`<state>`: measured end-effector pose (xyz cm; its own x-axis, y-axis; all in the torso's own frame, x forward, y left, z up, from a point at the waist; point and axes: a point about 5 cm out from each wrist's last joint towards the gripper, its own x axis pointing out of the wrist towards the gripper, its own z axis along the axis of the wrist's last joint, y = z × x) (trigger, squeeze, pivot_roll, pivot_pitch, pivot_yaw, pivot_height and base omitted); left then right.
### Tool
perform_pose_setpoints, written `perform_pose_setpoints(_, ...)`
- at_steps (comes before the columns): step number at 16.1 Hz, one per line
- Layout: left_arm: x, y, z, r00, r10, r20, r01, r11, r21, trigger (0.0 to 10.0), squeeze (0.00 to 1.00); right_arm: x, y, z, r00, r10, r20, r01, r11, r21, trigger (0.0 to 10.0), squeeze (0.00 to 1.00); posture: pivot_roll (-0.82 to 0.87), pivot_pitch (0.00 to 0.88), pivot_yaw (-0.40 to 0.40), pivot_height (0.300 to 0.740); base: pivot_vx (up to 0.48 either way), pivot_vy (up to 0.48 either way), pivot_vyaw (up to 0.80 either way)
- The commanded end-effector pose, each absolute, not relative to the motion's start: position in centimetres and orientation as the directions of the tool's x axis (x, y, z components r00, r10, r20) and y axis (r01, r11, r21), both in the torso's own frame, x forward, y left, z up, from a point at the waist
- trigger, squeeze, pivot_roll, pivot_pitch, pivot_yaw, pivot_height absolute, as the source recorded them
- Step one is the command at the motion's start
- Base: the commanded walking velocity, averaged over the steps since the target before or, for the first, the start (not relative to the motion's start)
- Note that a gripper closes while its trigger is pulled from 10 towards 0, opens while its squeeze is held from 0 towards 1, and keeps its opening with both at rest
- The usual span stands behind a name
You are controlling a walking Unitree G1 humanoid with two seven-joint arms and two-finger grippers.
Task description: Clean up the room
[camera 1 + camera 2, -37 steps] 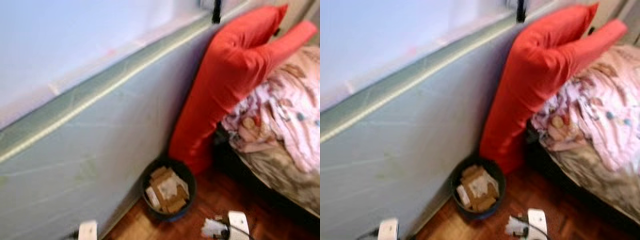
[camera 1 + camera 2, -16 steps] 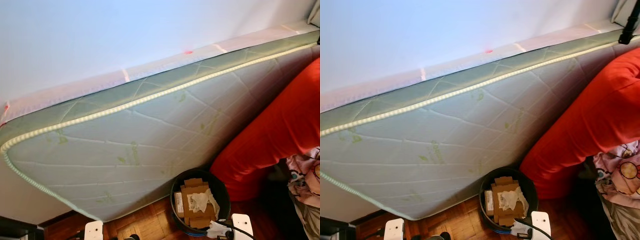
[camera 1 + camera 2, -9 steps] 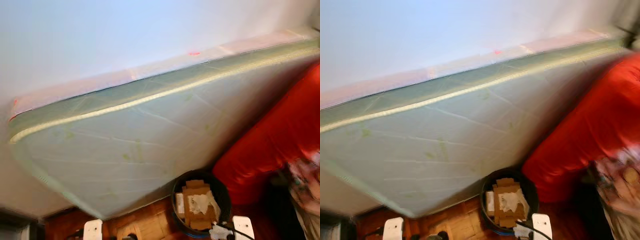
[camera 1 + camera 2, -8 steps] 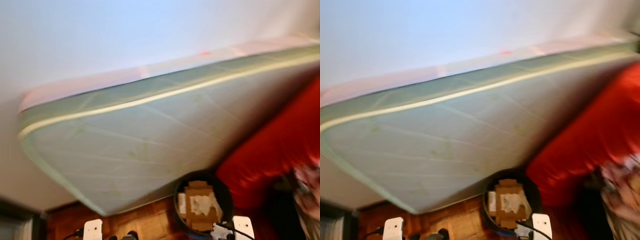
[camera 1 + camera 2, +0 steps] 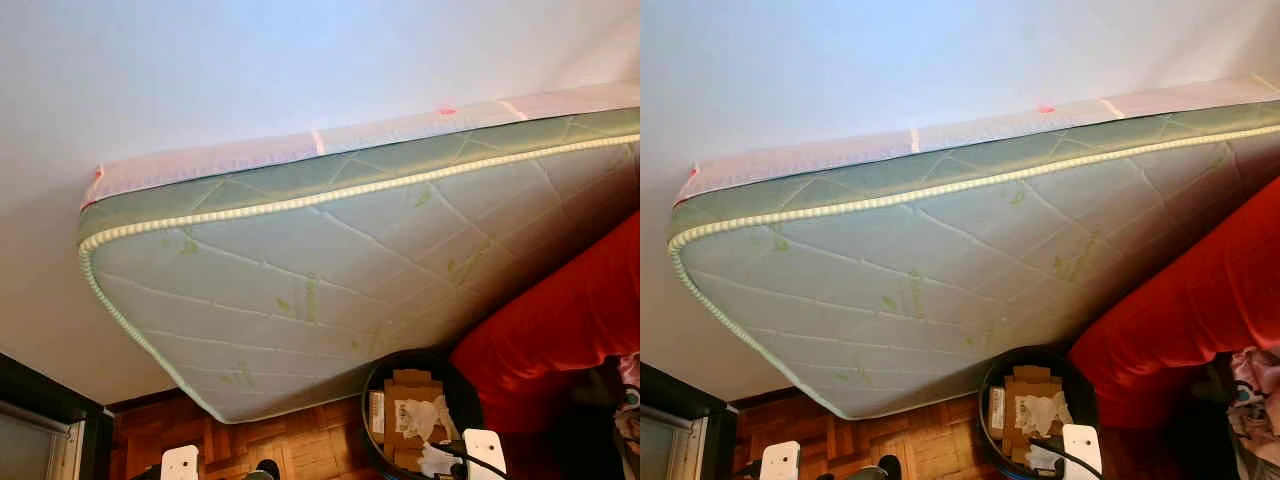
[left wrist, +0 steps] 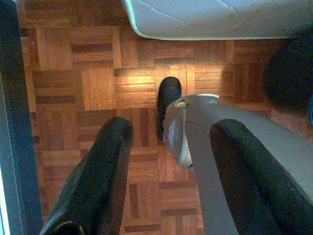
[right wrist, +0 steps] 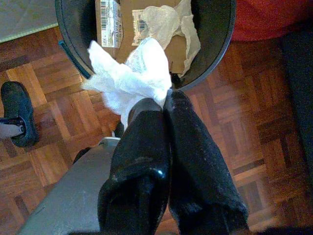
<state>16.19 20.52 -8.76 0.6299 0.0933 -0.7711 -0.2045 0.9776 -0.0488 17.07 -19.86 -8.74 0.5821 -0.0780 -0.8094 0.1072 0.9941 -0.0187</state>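
The right gripper (image 7: 164, 98) is closed on a crumpled white tissue (image 7: 129, 73), its two fingers pressed together, and hangs just short of the near rim of the black waste bin (image 7: 215, 44), so the tissue overlaps that rim. The bin stands on the parquet floor (image 6: 98, 83) at the foot of a quilted mattress (image 5: 330, 260) propped against the wall, just beside a red cushion (image 5: 560, 330), and already holds flattened cardboard (image 7: 122, 19) and a clear plastic wrapper (image 7: 171, 24). The left gripper (image 6: 171, 161) is spread wide and empty over bare parquet. The step in hand appears to be dropping the tissue: the wad should be carried past the near rim, over the cardboard, before the fingers part, since release here would likely leave it draped on the rim or on the floor.
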Motion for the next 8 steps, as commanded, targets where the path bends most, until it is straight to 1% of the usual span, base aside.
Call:
perform_pose_setpoints(1, 15.07, 19.94, -9.36, 0.595, 0.071, -0.801, -0.198, 0.978, -0.061, 10.0, 0.0, 16.25, -19.99, -9.08, 0.563, -0.089, -0.822, 0.131, 0.991, -0.017, 10.0, 0.0, 0.04, 0.158, -0.056, 0.74, 0.0, 0.0, 0.0)
perform_pose_setpoints(7, 15.11, 20.11, -9.3, 0.598, 0.068, -0.799, -0.168, 0.985, -0.042, 10.0, 0.0, 16.22, -19.96, -9.09, 0.566, -0.094, -0.819, 0.153, 0.988, -0.008, 10.0, 0.0, 0.04, 0.159, -0.055, 0.74, 0.0, 0.0, 0.0)
perform_pose_setpoints(8, 15.68, 19.91, -8.99, 0.628, 0.044, -0.777, -0.071, 0.997, -0.002, 10.0, 0.0, 16.22, -20.0, -9.08, 0.565, -0.095, -0.819, 0.155, 0.988, -0.008, 10.0, 0.0, 0.05, 0.162, -0.056, 0.74, 0.0, 0.0, 0.0)
